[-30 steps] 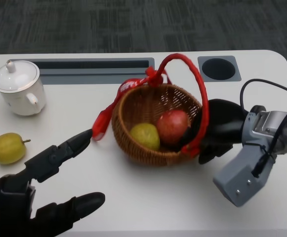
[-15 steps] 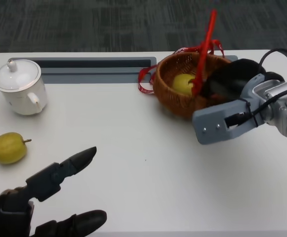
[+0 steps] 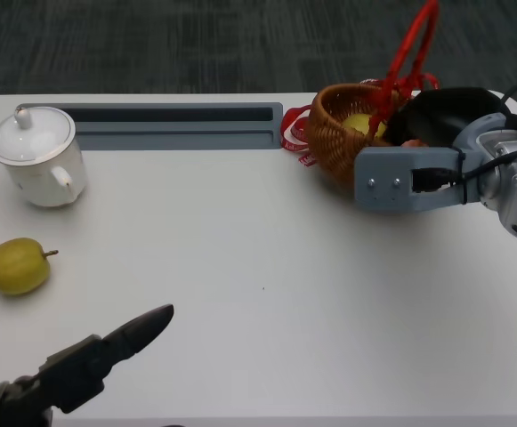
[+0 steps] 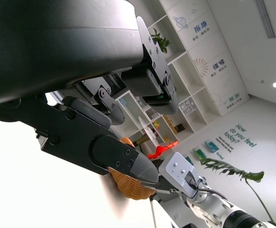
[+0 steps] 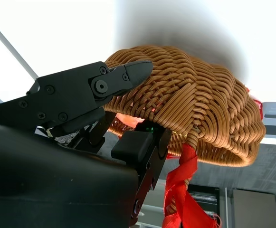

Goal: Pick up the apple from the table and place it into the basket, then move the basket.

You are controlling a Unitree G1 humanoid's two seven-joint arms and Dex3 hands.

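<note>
**Carrying the loaded basket: keep it level and set it down clear of the edge**

The white worktop (image 3: 267, 258) spreads wide, with a grey recessed cable tray (image 3: 165, 126) along its far side. At the far right the round woven wicker basket with a red ribbon-wrapped handle (image 3: 343, 129) is in the grip of the right robot hand (image 3: 436, 116), which holds it at the rim; the right wrist view shows fingers (image 5: 92, 88) lying over the outside of the weave and others going in at the rim. The basket looks tilted, its handle leaning away. The red apple (image 3: 411, 142) is barely visible inside, a sliver beside a yellow-green fruit (image 3: 361, 123), so placing seems done and moving is the step in hand.

To do it well, judge the tilt first: level the basket so nothing rolls out, travel slowly, and lower it until the base sits flat before letting go.

The left robot hand (image 3: 80, 374) is spread wide and holds nothing at the near edge. A white lidded porcelain cup (image 3: 36, 160) and a second yellow-green fruit (image 3: 15, 265) sit well apart at far left.
</note>
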